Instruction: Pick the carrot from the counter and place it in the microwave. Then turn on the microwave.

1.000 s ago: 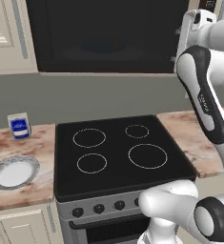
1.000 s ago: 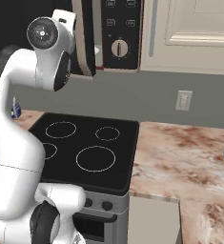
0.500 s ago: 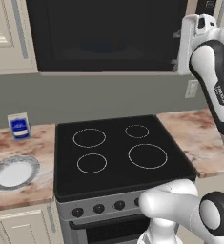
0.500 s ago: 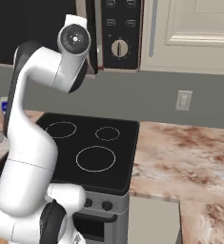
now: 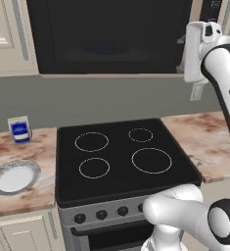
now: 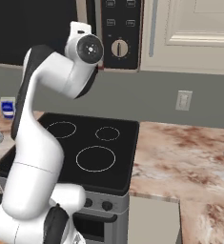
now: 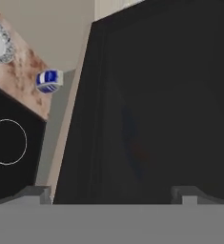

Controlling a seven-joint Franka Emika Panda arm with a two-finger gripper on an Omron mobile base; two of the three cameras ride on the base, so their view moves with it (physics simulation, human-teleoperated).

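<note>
From the left base view the microwave (image 5: 109, 37) hangs above the stove (image 5: 124, 157), its dark glass door looking shut, and behind the glass a dim blue plate with a faint orange spot on it shows, which I take to be the carrot (image 5: 118, 46) already lying inside; the spot is too dark to be sure. The arm (image 5: 223, 73) is raised at the microwave's right edge, with the hand close to the door's side. On the counter (image 5: 18, 191) left of the stove sit a white plate (image 5: 13, 177) near the front edge and a small blue-and-white carton (image 5: 19, 130) at the back edge; no carrot lies there. From the right base view the wrist (image 6: 87, 47) is just beside the control panel (image 6: 120, 33), left of its round knob (image 6: 119, 48), and the counter right of the stove is bare of any carrot. In the hand view the gripper (image 7: 113, 193) stands wide with nothing between its tips, facing the dark door, through which a blurred bluish shape and a reddish smear show. So I judge the placing done and the door closed; what is left is turning the microwave on, most likely at the panel by the knob, which the hand has not yet touched.
</note>
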